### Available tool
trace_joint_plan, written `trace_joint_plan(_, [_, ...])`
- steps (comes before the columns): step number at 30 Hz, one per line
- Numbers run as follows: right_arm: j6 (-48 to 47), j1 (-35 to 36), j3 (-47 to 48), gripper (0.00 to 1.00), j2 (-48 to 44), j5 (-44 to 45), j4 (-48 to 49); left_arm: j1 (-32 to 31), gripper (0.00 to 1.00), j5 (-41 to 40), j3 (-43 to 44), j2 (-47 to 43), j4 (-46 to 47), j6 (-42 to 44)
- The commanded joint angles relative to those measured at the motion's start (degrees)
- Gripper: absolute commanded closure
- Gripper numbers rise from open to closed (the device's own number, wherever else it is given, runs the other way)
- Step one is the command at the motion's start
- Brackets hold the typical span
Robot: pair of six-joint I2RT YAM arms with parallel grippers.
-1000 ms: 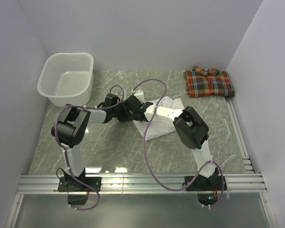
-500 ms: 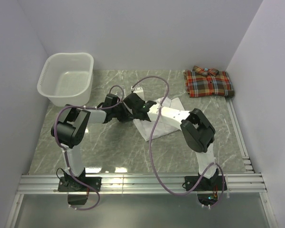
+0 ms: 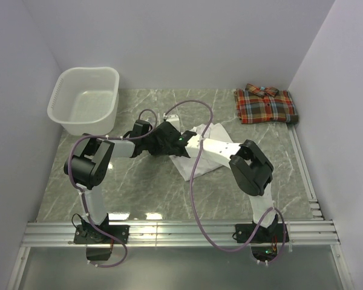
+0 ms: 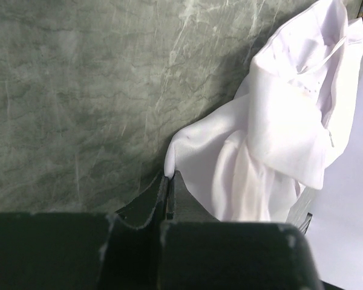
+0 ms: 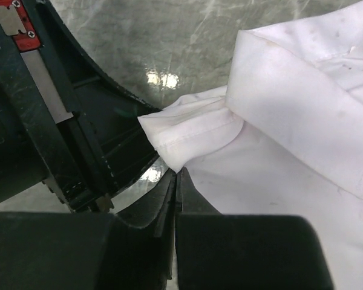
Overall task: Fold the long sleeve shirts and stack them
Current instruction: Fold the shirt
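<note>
Left hand [image 4: 169, 181] and right hand [image 5: 177, 178], both closed, pinch the white shirt [image 4: 278, 121] edge

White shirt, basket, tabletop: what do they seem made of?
White shirt: thin woven cloth, matte; it folds and creases softly. Basket: probably translucent white plastic, with slotted walls. Tabletop: looks like polished grey-green marble or an imitation; veined, reflecting light.

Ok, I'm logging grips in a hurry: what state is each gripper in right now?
Left gripper: closed, pinching an edge of the white shirt.
Right gripper: closed, pinching the white shirt's edge as well.
</note>
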Motion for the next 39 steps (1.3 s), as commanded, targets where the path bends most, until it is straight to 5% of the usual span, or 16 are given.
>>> trace_joint_plan(1, [3.24,0.77,-0.11,0.97,1.09,-0.77,1.54,-0.19,1.00,-1.64,-1.20,-2.29,0.16,0.04])
trace_joint_plan(4, [3.68,0.68,0.60,0.89,2.33,-0.50,0.57,-0.19,0.99,-2.34,-1.11,-2.47,-0.36,-0.05])
trace_joint_plan(8, [2.28,0.68,-0.63,0.60,-1.17,-0.07,0.57,-0.11,0.92,-5.23,-1.29,-4.39,-2.81,-0.05])
trace_joint_plan(10, [0.36,0.50,-0.81,0.54,-4.85,-0.06,0.31,-0.02,0.88,-7.95,-0.59,-5.45,-4.66,0.04])
trace_joint_plan(13, [-1.23,-0.02,-2.03,0.51,-10.73,-0.50,-0.31,0.33,0.78,-10.86,0.12,-8.17,-8.61,0.13])
trace_joint_plan(17, [-1.06,-4.41,-8.60,0.50,-19.01,-1.73,0.13,1.03,0.47,-15.51,-0.32,-12.91,-12.22,-0.57])
trace_joint_plan(21, [0.17,-13.01,-16.44,0.51,-26.39,-7.70,2.41,1.74,0.36,-19.30,-0.76,-17.22,-18.19,-1.45])
trace_joint_plan(29, [3.59,-32.79,-30.23,0.51,-35.55,-33.15,12.93,-3.95,0.37,-20.99,10.91,-23.82,-32.88,1.53])
trace_joint_plan(33, [7.89,-41.66,-34.82,0.52,-34.59,-44.32,21.03,-9.85,0.41,-13.96,14.88,-21.29,-29.37,1.28])
trace_joint_plan(39, [10.97,-45.37,-38.59,0.56,-28.62,-50.50,29.12,-18.46,0.49,-2.79,17.43,-10.48,-24.54,2.50])
